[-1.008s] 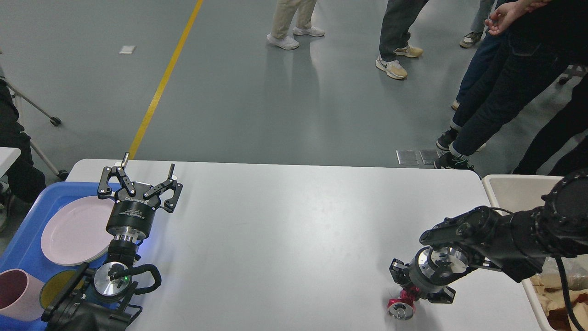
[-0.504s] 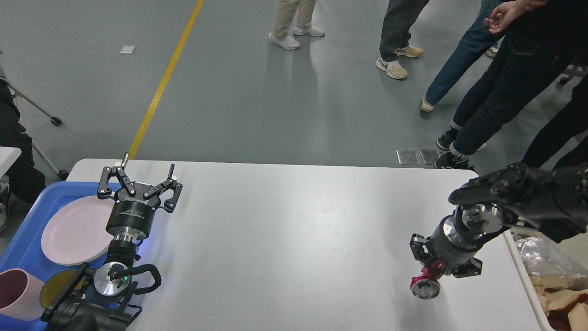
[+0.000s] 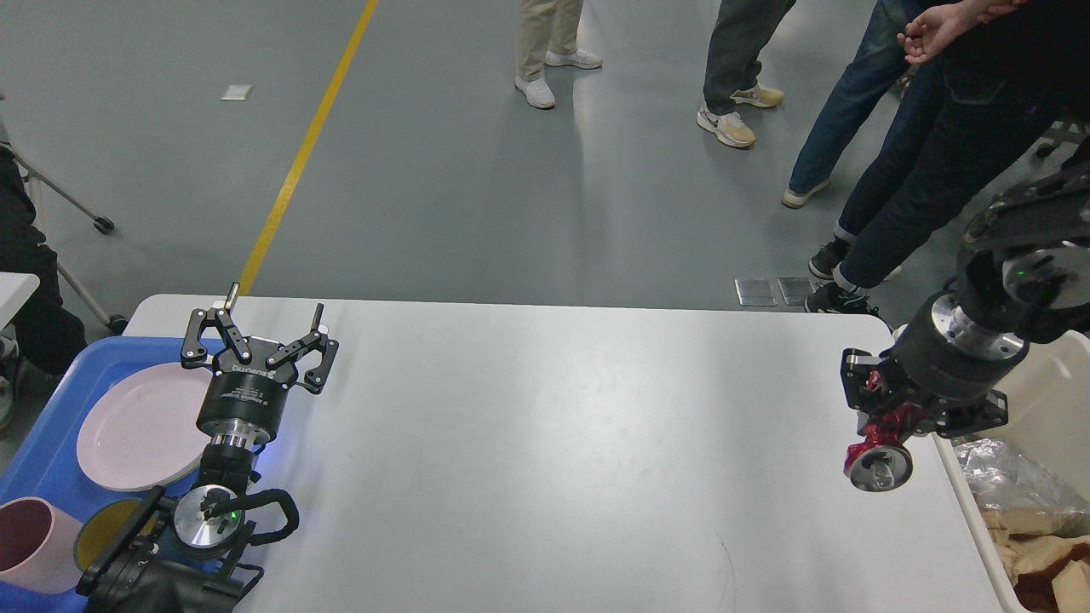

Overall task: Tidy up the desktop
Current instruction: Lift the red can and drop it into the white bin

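Observation:
The desktop [image 3: 545, 443] is a large white tabletop with rounded corners. Above its right edge my right gripper [image 3: 886, 430] is shut on a red can [image 3: 879, 460], whose silver end faces me, lifted off the surface. Over the far left part of the desktop my left gripper [image 3: 271, 328] stands open with nothing between its fingers, beside the blue tray.
A blue tray [image 3: 51, 451] at the left holds a pink plate [image 3: 140, 426], a pink cup [image 3: 30, 545] and a yellow disc [image 3: 106, 524]. A beige bin [image 3: 1047, 400] with crumpled waste stands at the right. Several people stand on the grey floor beyond the table.
My right gripper has lifted the red can off the desktop and carried it up and to the right, toward the bin. The left arm has not moved.

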